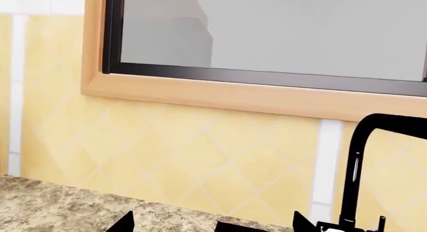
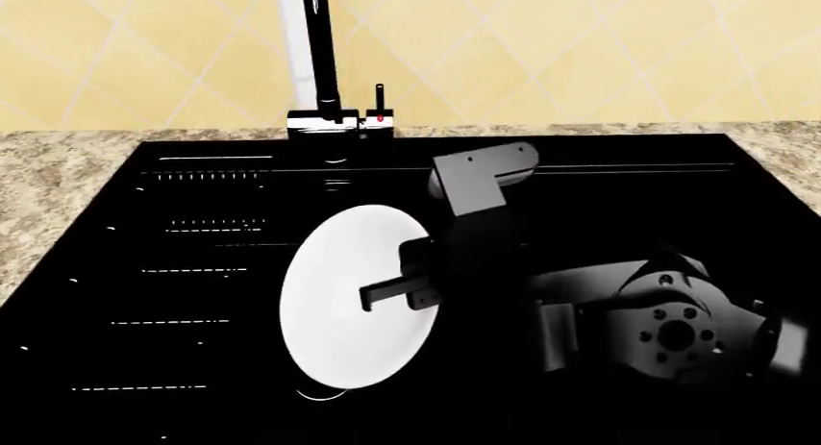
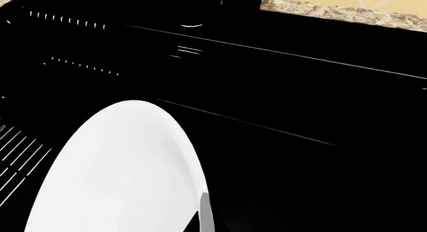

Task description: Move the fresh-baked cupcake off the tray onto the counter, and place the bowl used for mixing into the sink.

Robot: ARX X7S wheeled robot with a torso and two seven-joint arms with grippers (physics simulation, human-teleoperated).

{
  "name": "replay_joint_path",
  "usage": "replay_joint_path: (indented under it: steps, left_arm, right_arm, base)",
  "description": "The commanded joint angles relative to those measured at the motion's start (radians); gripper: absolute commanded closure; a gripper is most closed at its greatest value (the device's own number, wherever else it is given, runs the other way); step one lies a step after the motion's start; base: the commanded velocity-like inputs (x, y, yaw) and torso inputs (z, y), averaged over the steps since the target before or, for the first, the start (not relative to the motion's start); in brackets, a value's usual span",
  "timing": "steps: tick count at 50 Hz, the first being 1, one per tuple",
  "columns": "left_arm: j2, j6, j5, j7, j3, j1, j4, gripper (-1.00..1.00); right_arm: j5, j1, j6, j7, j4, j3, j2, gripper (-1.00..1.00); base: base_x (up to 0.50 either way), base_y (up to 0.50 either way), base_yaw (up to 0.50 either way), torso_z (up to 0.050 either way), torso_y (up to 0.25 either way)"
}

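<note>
The large white bowl (image 2: 346,310) hangs tilted over the black sink (image 2: 192,301). My right gripper (image 2: 391,293) is shut on the bowl's rim, with one dark finger lying across the bowl's inside. In the right wrist view the bowl (image 3: 113,167) fills the lower left and my right gripper (image 3: 200,219) pinches its rim. My left gripper (image 1: 213,227) is open and empty, and only its two dark fingertips show above the speckled counter (image 1: 60,204). The cupcake and the tray are out of view.
The chrome-and-black tap (image 2: 321,70) stands at the sink's back edge, and it also shows in the left wrist view (image 1: 357,172). The counter (image 2: 52,176) borders the sink at the left and back. A yellow tiled wall and a wood-framed window (image 1: 267,36) rise behind.
</note>
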State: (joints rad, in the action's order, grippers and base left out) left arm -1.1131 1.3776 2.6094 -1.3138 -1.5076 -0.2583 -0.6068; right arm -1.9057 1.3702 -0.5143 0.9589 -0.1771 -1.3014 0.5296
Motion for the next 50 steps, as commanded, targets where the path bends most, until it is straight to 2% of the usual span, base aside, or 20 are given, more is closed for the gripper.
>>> replay_joint_path:
  steps: [1, 50]
  left_arm:
    - [0.063, 0.051, 0.001, 0.011, -0.033, 0.008, -0.015, -1.0]
    - [0.089, 0.06, -0.039, 0.046, -0.074, 0.056, -0.026, -1.0]
  right_arm:
    - [0.024, -0.022, -0.015, -0.028, 0.061, -0.025, -0.031, 1.0]
    - [0.131, -0.168, 0.004, -0.181, 0.281, -0.12, -0.131, 1.0]
  base:
    - [0.0, 0.0, 0.0, 0.0, 0.0]
    - [0.0, 0.0, 0.0, 0.0, 0.0]
